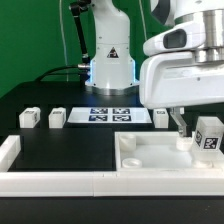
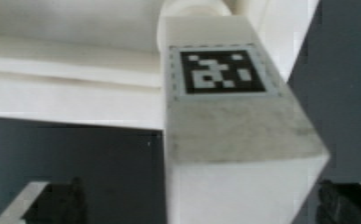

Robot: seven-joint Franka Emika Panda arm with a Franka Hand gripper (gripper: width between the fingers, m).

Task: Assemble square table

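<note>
Bearing 2 black-and-white tags (image 2: 218, 72), the leg block (image 2: 241, 140) faces the spread claw (image 2: 191, 200) over a black table (image 1: 70, 150), green backdrop (image 1: 30, 40) at 12 o'clock.

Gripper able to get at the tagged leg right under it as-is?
Probably yes. The gripper is open, and in the wrist view the leg lies between its fingers with nothing over it.

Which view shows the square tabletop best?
The exterior view: the tabletop lies almost whole, corner recess visible, cut by the picture's right edge. The wrist view shows just a blurred white strip of it behind a tagged leg.
</note>
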